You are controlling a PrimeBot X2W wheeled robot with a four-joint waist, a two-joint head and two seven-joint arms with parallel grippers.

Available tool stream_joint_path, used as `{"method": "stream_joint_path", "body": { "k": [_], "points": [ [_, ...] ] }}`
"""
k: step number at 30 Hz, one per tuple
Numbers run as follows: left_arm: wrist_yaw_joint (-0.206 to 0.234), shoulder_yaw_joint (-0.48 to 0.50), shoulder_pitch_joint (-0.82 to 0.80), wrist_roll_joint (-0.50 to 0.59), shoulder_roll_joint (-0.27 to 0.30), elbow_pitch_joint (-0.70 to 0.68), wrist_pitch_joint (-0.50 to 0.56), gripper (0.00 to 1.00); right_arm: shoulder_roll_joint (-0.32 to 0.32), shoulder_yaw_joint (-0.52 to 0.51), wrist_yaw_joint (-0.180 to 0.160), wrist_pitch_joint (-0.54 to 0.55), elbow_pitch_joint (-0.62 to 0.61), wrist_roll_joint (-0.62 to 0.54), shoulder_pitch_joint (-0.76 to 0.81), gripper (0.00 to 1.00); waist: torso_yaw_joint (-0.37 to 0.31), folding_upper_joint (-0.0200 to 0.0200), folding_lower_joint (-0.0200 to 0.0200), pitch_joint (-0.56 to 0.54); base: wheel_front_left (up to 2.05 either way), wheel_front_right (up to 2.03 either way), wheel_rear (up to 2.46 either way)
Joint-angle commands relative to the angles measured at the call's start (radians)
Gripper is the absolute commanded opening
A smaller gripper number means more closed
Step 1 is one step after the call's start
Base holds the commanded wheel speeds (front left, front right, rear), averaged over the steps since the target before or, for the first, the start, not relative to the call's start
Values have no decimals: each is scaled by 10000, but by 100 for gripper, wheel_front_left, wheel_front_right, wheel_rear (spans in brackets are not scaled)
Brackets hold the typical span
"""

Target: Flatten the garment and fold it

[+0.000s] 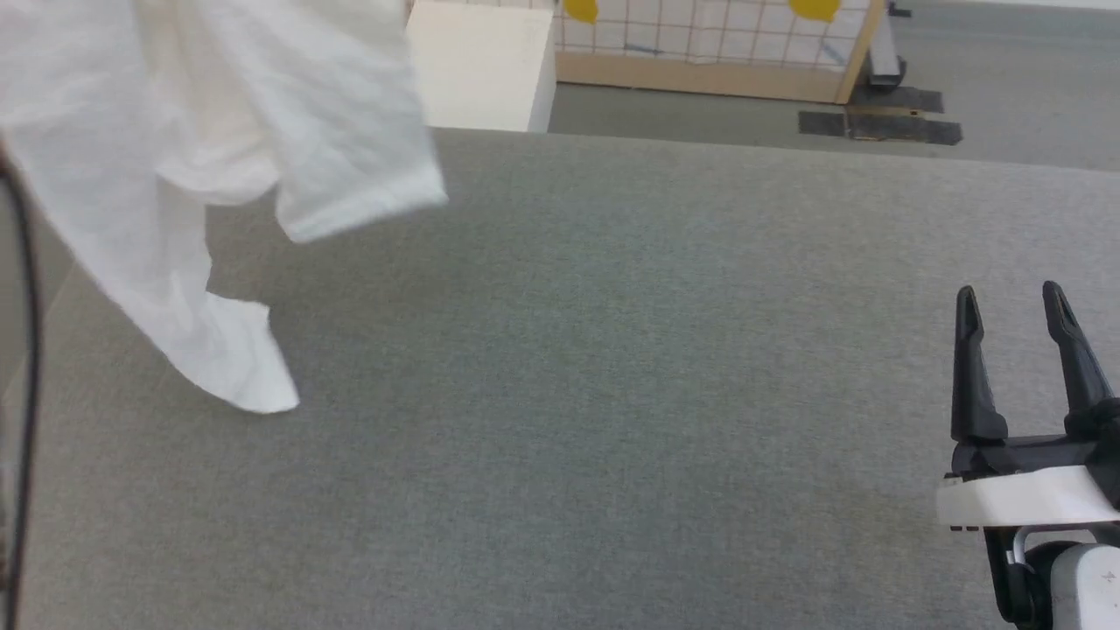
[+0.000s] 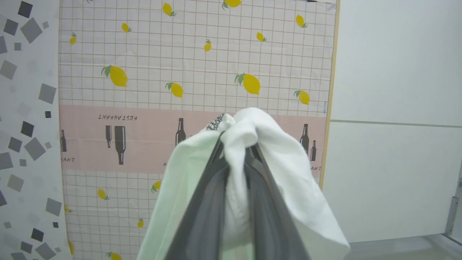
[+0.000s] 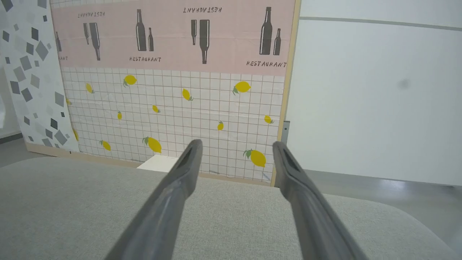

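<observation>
Over the grey desk [image 1: 612, 394], the shirt [image 1: 175, 131] is hanging at upper left, its tip near the surface. The left fingers [image 2: 213, 173] are pinching bunched fabric; the right fingers [image 1: 969, 367] are standing wide, empty. Lowering slowly while dragging should spread it.

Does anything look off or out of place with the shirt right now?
The shirt is not flat: it hangs bunched from the shut left gripper, its lowest end near the grey table. Nothing looks torn.

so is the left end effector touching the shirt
Touching. Left wrist view: the left end effector is shut on the shirt, cloth squeezed between its fingers.
</observation>
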Motion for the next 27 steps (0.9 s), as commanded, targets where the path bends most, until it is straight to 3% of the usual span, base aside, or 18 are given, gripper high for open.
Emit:
{"method": "stream_joint_path", "body": {
  "k": [1,9,10,11,22,23,27],
  "points": [
    [79,-112,-343,-143,-367,-58,-46,0,8,-27,-19,-72,63,93,101,100,-303,0,1,-280,0,0,0],
    [348,-431,-1151,-765,-2243,-13,-283,0,8,-272,-19,-125,232,189,234,100,-944,0,1,-671,0,0,0],
    [393,-590,-1143,-985,-2780,25,-278,0,8,-352,-19,-133,220,204,296,100,-1165,0,1,-748,0,0,0],
    [408,-668,-1080,-1048,-2946,36,-263,0,8,-361,-19,-136,208,211,327,100,-1254,0,1,-763,0,0,0],
    [412,-1701,1610,-1595,-3747,-809,-240,0,8,-700,-19,-145,-14,265,448,100,-1755,0,1,-434,0,0,0],
    [421,-2154,3026,-1616,-3776,-1233,-404,0,8,-712,-19,-146,-43,300,368,100,-1841,0,1,-195,0,0,0],
    [320,-2865,5074,-1534,-3602,-1677,-687,0,9,-620,-19,-147,-24,377,239,100,-1911,0,1,160,0,0,0]
  ]
}}
